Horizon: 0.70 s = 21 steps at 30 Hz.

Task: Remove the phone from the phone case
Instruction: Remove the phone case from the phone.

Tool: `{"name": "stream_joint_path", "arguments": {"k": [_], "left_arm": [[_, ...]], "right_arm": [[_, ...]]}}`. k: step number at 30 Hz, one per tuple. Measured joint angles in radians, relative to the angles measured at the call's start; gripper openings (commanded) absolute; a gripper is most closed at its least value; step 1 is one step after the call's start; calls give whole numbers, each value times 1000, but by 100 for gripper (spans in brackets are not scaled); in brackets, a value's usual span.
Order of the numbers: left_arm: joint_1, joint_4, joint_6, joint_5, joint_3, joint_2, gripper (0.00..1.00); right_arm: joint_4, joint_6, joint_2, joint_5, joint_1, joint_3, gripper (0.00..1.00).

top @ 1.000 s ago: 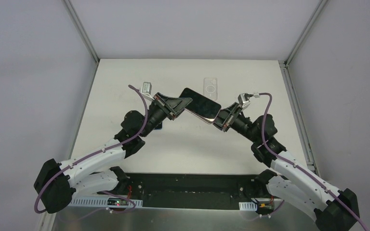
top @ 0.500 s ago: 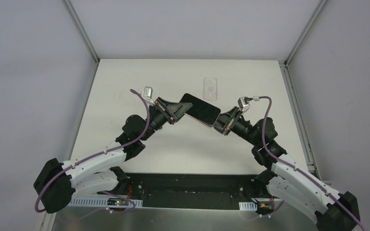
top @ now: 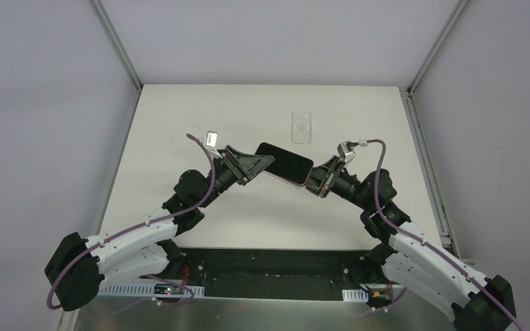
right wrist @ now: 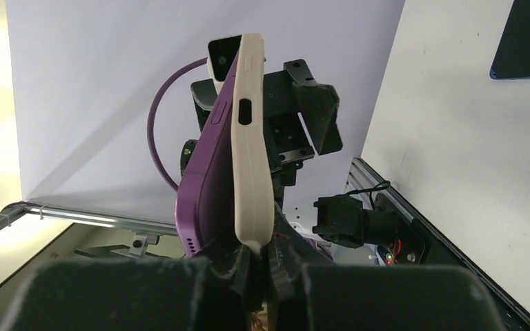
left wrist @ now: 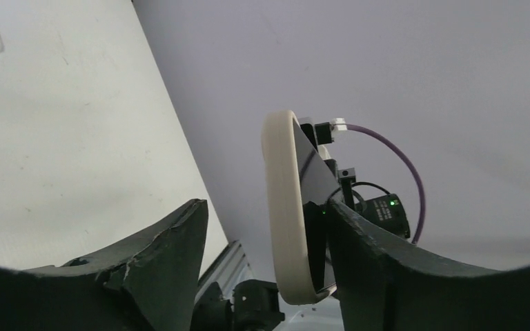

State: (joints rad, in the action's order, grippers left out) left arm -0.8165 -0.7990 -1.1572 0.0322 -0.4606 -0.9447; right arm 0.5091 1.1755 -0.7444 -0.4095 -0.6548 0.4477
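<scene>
The left gripper (left wrist: 266,210) stands spread wide around one end of the cream phone case (left wrist: 281,207). There is open air on one side of the case, and the other finger (left wrist: 386,262) is just beside the screen face. It straddles the case and clamps nothing.

The phone (top: 286,164) sits partly out of its case and hangs in the air between the two wrists, above the middle of the table (top: 179,124), so the far end carries all its weight.

The right gripper (right wrist: 255,258) is pinched tight on the lower end of the case. The purple phone body bulges out to one side of that pinch, and I cannot tell whether the fingers catch it as well.

The main risk is probably a drop. If the left jaws close off-centre or push sideways, they could lever the case out of the narrow right-hand pinch. If the phone pops free while nothing holds its body, it likely falls to the table. Closing on case and phone together would probably just press them back together.

The left arm reaches up from its base at the near left, with its wrist aimed right toward the centre. The right arm mirrors it from the near right, with its wrist angled left.

A clear case (top: 302,126) lies flat farther back on the table. A dark blue-edged slab (right wrist: 524,38) shows in the right wrist view.
</scene>
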Motion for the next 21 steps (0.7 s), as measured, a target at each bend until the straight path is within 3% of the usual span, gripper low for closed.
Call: {"name": "stream_joint_path", "arguments": {"k": [5, 13, 18, 21], "left_arm": [[17, 51, 40, -18, 13, 36, 79], [81, 255, 163, -125, 41, 215, 81], [82, 611, 437, -172, -169, 231, 78], [27, 748, 601, -224, -312, 192, 79]], "right_arm": [[-8, 1, 17, -3, 5, 0, 0], [-98, -18, 71, -5, 35, -4, 0], [-323, -105, 127, 53, 42, 34, 0], [-458, -154, 129, 117, 42, 74, 0]]}}
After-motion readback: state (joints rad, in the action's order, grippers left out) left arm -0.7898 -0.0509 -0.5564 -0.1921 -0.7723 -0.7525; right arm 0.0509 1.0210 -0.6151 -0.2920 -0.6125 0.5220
